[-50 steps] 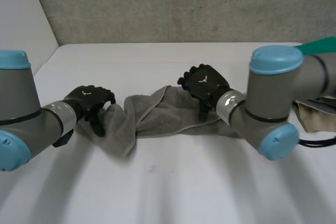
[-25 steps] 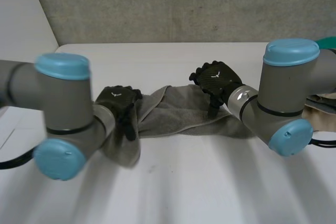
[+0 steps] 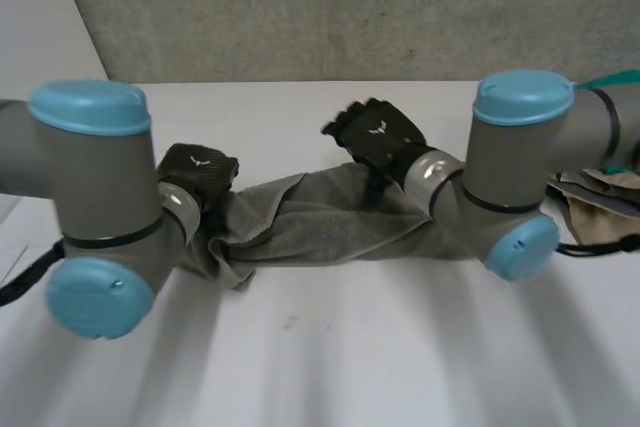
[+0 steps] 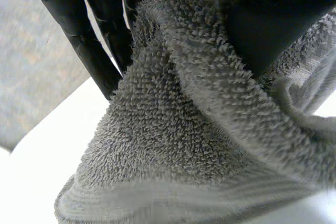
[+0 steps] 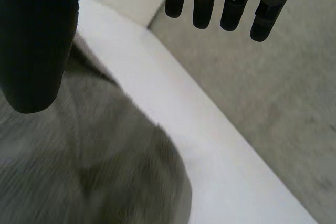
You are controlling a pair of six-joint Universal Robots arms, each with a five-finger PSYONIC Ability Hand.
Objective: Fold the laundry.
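At mid-worktop (image 3: 330,347) the grey towel (image 3: 330,219) lies bunched, left hand (image 3: 200,169) pinching its left end, right hand (image 3: 378,135) released above its far edge; flattening step by my reckoning, next calls for a right-end grasp.

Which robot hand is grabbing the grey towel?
The left hand: it pinches one end of the towel between fingers and thumb. The right hand is open over the towel, gripping nothing.

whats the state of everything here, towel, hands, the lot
grey towel: bunched in a long strip on the table, not folded
left hand: shut, pinching one end of the towel
right hand: open, fingers straight, over the towel
beige cloth: in a stack of cloths beside the right arm
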